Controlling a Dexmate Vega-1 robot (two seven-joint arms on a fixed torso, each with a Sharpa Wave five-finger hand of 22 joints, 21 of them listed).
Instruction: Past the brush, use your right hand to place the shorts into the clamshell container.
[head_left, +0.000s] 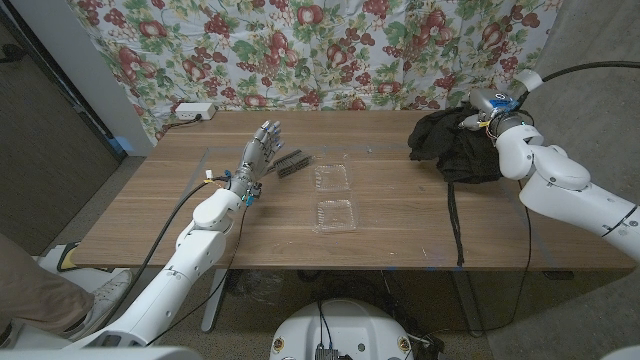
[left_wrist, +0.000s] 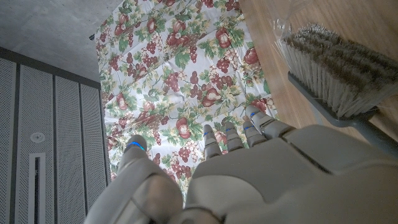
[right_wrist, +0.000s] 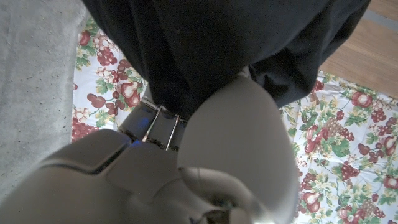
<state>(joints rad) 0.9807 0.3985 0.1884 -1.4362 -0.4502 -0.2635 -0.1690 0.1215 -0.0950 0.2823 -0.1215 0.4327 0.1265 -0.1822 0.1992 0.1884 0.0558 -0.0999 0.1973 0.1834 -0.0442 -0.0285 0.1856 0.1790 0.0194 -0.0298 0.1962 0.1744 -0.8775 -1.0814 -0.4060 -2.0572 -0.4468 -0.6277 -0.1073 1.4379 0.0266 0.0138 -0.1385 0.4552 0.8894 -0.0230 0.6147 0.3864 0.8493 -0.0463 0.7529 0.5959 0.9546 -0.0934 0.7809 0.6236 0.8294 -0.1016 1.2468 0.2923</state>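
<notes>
The shorts (head_left: 455, 145) are a dark, crumpled heap of soft cloth held above the far right of the wooden table (head_left: 400, 220), seen from my head camera. A thin black drawstring (head_left: 456, 225) trails from them toward the near edge. My right hand (head_left: 490, 112) sits at the heap's far right side, its fingers lost in the fabric; they have closed on it. Well to the left, at the middle of the table, the clear clamshell container (head_left: 333, 196) lies open, both halves flat. Just left of it lies the brush (head_left: 291, 162). My left hand (head_left: 258, 158) stands beside the brush, fingers straight and apart, holding nothing.

From my left wrist camera, my left hand's fingers (left_wrist: 214, 144) reach out empty, and the brush (left_wrist: 339, 74) shows close by with pale bristles.

From my right wrist camera, black cloth (right_wrist: 249, 43) drapes right over my right hand (right_wrist: 186, 162). It touches my fingers, and they grip it with my thumb.

I judge the shorts light, limp and not fragile. They sag and dangle from my raised right hand, and the drawstring may drag or catch the brush. Keeping the cloth bunched seems best, so less hangs loose over the small container.
</notes>
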